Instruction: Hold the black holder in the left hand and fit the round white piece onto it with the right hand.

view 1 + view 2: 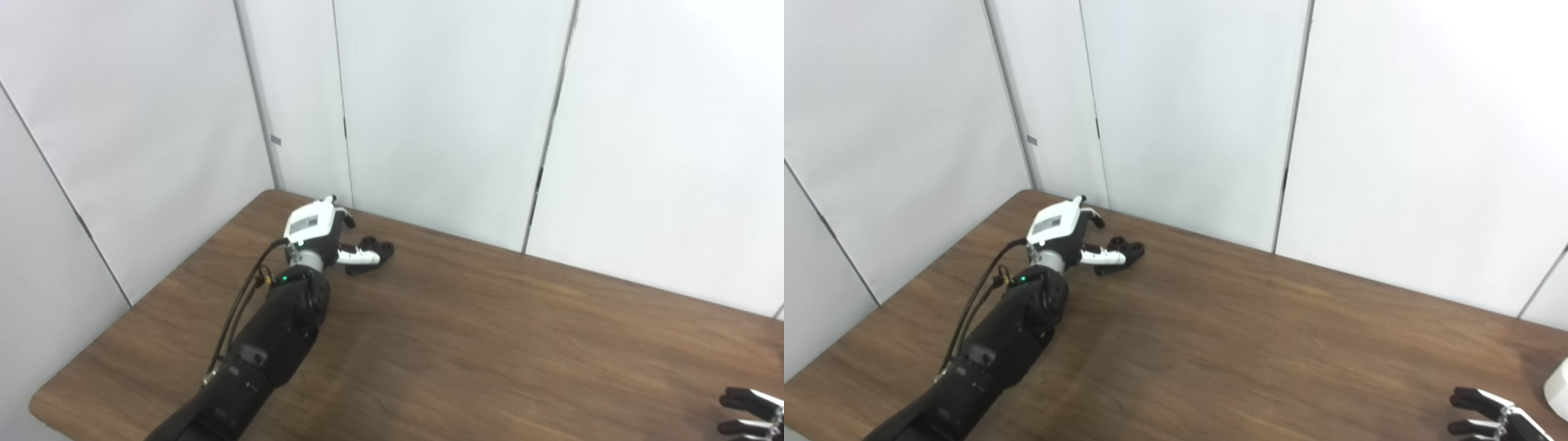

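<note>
The black holder (pixel 375 249) lies on the wooden table (pixel 490 343) near its far left corner. My left hand (pixel 321 233) reaches out to it. The white thumb (pixel 357 258) lies against the holder's near side, while the other fingers (pixel 348 219) stand apart above it, so the hand is open around it. In the bottom right corner only the dark fingertips of my right hand (pixel 1488 413) show, spread and holding nothing. Part of the round white piece (pixel 1557 388) shows at the right edge of the right eye view, just beyond that hand.
White wall panels (pixel 441 110) stand close behind the table's far edge, right behind the holder. The left table edge (pixel 153 288) runs near my left forearm (pixel 269 343). A black cable (pixel 242 300) loops along that arm.
</note>
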### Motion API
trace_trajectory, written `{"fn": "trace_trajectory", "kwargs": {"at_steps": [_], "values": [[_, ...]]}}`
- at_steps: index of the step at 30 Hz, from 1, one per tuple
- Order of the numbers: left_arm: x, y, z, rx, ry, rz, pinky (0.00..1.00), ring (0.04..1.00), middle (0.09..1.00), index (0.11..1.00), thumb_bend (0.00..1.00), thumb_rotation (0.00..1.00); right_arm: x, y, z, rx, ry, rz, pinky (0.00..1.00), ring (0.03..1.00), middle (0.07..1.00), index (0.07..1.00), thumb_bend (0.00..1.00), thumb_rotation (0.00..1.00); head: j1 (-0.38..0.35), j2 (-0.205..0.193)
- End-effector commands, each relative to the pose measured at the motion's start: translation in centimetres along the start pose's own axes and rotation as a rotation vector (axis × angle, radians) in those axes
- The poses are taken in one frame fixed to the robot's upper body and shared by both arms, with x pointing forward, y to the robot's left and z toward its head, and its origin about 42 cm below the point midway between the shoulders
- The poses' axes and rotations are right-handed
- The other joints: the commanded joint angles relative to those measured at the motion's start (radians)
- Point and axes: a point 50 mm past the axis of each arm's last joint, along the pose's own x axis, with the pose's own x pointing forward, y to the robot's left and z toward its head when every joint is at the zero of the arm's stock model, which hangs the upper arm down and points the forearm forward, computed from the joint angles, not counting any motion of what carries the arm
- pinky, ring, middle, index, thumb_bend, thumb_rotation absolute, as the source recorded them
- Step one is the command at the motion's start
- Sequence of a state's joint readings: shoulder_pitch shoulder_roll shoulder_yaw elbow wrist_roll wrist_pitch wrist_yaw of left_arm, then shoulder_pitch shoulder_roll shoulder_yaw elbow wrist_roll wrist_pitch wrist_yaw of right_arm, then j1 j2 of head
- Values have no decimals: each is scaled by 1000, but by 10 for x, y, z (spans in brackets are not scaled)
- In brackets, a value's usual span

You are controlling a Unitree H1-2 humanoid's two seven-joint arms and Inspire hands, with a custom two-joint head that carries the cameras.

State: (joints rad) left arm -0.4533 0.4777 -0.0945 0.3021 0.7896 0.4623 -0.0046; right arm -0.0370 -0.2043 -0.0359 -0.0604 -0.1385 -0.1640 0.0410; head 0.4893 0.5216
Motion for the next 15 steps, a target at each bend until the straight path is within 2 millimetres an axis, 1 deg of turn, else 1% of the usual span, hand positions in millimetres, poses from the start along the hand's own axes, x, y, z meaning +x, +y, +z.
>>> {"fn": "trace_trajectory", "kwargs": {"at_steps": [1, 3, 5, 9, 15], "values": [[9, 20, 3, 20, -26, 55, 998, 1000, 1000, 736, 1000, 521, 8, -6, 15, -18, -74, 4, 473, 564, 682, 672, 610, 0, 0, 3], [10, 14, 2, 45, -36, 54, 986, 1000, 1000, 735, 1000, 486, 9, -6, 16, -12, -81, 14, 473, 561, 680, 672, 620, 0, 0, 3], [11, 9, 1, 78, -42, 60, 965, 1000, 1000, 731, 1000, 471, 9, -6, 16, -11, -82, 23, 474, 562, 680, 672, 630, 0, 0, 4], [12, 3, 0, 97, -30, 54, 997, 1000, 1000, 737, 1000, 458, 7, -8, 19, -19, -88, 41, 474, 567, 686, 681, 641, 0, -2, 8], [14, -3, -3, 105, -20, 61, 998, 1000, 1000, 741, 1000, 452, 4, -9, 21, -24, -84, 55, 467, 565, 685, 687, 642, 0, -6, 13]]}}
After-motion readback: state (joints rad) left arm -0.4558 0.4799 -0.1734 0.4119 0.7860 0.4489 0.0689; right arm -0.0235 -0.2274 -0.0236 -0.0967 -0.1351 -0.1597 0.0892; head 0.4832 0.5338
